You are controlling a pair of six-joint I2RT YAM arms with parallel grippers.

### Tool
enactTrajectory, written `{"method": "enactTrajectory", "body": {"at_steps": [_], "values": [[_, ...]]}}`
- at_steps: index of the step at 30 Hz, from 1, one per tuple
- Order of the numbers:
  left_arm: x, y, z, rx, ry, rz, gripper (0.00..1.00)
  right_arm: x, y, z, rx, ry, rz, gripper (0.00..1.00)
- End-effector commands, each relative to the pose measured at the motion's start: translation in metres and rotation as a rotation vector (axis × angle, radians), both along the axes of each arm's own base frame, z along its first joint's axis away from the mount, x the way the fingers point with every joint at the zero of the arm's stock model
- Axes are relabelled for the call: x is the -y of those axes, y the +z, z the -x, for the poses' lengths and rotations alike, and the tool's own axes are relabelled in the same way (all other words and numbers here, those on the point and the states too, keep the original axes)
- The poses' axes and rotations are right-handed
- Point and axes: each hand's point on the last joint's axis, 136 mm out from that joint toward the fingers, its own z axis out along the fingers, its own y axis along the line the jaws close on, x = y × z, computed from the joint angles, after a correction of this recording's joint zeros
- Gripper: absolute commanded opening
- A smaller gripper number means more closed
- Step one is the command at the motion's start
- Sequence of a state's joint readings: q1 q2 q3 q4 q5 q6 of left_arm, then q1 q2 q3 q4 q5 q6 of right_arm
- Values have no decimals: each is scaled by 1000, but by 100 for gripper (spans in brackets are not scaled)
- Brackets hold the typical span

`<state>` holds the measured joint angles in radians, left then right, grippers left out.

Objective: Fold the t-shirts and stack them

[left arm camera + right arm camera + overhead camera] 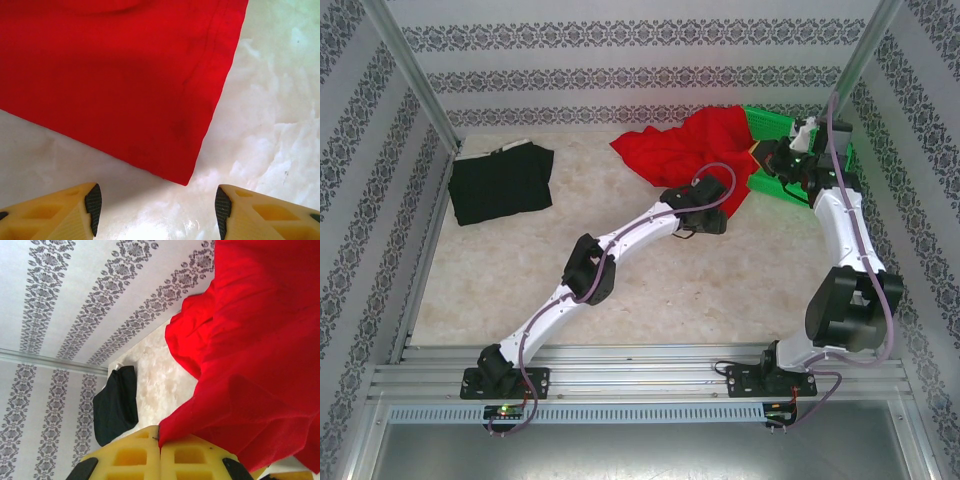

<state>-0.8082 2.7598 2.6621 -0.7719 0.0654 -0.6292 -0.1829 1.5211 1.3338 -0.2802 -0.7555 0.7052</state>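
The bright red t-shirt (685, 150) lies crumpled at the back of the table, with part of it lifted toward the right. My right gripper (778, 158) is shut on its edge; in the right wrist view the red cloth (260, 355) runs out from the closed jaws (160, 440). My left gripper (718, 218) is low over the table just below the shirt. It stands open (155, 210), and a hemmed corner of the red t-shirt (115, 85) lies flat just beyond its fingertips, untouched. The plain black t-shirt (500, 185) rests folded at the far left (117, 405).
A green mesh basket (772, 120) stands at the back right, partly behind the red cloth and the right arm. Patterned walls close in the back and both sides. Bare marble-look table (650, 290) spreads between the black t-shirt and the arms.
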Motion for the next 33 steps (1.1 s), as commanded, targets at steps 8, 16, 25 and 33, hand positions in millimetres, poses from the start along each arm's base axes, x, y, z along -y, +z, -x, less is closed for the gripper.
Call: {"method": "enactTrajectory", "body": {"at_steps": [8, 16, 25, 33], "values": [[11, -4, -15, 171, -10, -71, 61, -26, -3, 45, -17, 47, 1, 0], [9, -43, 3, 74, -76, -118, 57, -39, -4, 56, -12, 90, 28, 0], [-48, -82, 44, -167, -91, -331, 28, -36, 6, 59, 6, 82, 52, 0], [-70, -49, 41, -181, -67, -329, 22, -28, 10, 66, 13, 49, 87, 0]]}}
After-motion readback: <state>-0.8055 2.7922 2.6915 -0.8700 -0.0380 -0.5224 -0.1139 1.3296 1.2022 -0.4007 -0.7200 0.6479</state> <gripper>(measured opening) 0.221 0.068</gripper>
